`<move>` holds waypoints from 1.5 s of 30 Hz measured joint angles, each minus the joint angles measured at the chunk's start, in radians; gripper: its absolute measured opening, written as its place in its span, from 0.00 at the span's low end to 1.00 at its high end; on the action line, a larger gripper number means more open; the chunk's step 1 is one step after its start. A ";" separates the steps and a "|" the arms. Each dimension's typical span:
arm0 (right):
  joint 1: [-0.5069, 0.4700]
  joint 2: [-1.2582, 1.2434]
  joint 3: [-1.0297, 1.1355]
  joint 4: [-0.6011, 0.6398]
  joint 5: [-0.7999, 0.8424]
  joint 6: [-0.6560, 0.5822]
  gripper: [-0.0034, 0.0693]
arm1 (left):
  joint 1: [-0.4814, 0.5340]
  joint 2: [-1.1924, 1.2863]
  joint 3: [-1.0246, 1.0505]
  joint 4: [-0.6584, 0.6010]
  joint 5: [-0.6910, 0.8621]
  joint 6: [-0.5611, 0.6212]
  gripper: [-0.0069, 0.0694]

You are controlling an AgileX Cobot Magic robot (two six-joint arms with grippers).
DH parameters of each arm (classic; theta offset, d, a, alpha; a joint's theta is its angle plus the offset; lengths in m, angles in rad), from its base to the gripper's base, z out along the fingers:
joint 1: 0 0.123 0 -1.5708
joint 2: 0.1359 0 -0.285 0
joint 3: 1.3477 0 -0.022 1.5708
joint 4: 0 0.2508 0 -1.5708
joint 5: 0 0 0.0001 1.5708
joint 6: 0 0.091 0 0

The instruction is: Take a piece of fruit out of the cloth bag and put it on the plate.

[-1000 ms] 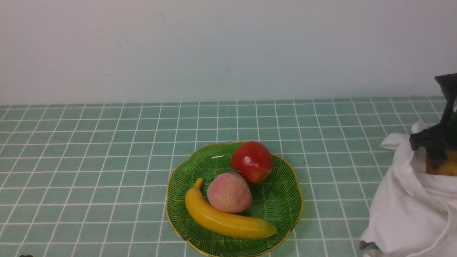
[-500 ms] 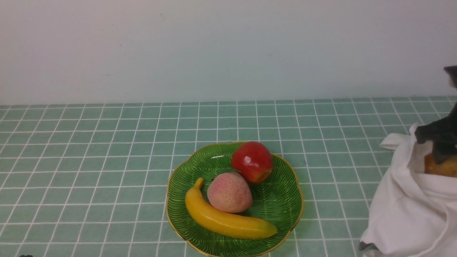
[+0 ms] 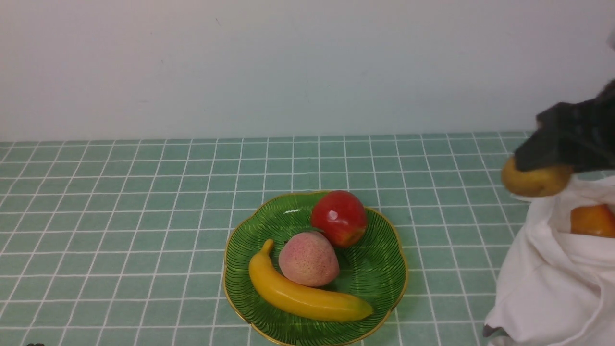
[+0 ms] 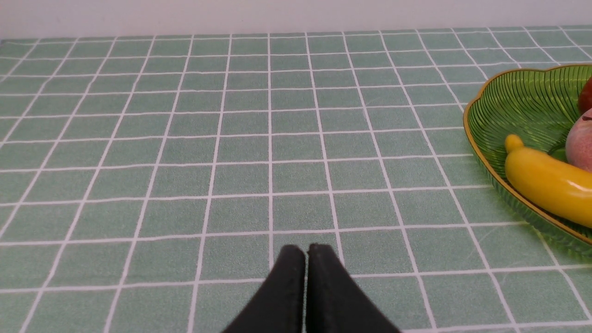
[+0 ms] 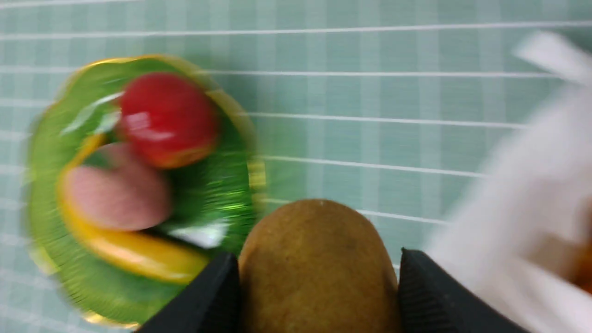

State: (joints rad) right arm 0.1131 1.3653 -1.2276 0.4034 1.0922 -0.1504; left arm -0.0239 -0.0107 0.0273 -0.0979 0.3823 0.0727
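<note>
My right gripper [image 3: 540, 161] hangs in the air above the left rim of the white cloth bag [image 3: 547, 283], shut on the piece of fruit [image 3: 535, 181], an olive-brown kiwi. In the right wrist view the kiwi [image 5: 317, 240] fills the gap between the two black fingers of that gripper [image 5: 318, 259], with the bag [image 5: 522, 185] blurred to one side. The green plate [image 3: 379, 274] lies at the table's middle, left of and lower than the kiwi. My left gripper [image 4: 305, 249] is shut on nothing, low over bare tiles, with the plate [image 4: 518, 101] off to its side.
On the plate lie a red apple [image 3: 339, 217], a pink peach [image 3: 308, 258] and a yellow banana [image 3: 302, 295]. An orange fruit [image 3: 593, 220] shows inside the bag's mouth. A pale wall runs along the back of the green tiled table.
My right gripper has risen out of the bag's mouth with the kiwi and shifted left. The orange fruit it covered now shows in the bag. The plate and its fruit have not moved.
</note>
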 joint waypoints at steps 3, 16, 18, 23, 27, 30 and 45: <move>0.090 0.051 0.000 0.081 -0.033 -0.061 0.60 | 0.000 0.000 0.000 0.000 0.000 0.000 0.08; 0.319 0.413 0.000 0.100 -0.203 -0.085 0.60 | 0.000 0.000 0.000 0.000 0.000 0.000 0.08; 0.320 0.453 0.000 0.100 -0.215 -0.070 0.63 | 0.000 0.000 0.000 0.000 0.000 0.000 0.08; 0.321 0.475 0.000 0.100 -0.230 -0.061 0.81 | 0.000 0.000 0.000 0.000 0.000 0.000 0.08; 0.321 0.464 -0.001 0.100 -0.227 -0.062 0.86 | 0.000 0.000 0.000 0.000 0.000 0.000 0.08; 0.321 0.428 -0.026 0.082 -0.187 -0.061 0.80 | 0.000 0.000 0.000 0.000 0.000 0.000 0.08; 0.321 -0.352 -0.086 -0.327 -0.073 0.360 0.03 | 0.000 0.000 0.000 0.000 0.000 0.000 0.08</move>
State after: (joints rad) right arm 0.4342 1.0136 -1.3136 0.0760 1.0195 0.2091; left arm -0.0239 -0.0107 0.0273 -0.0979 0.3823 0.0727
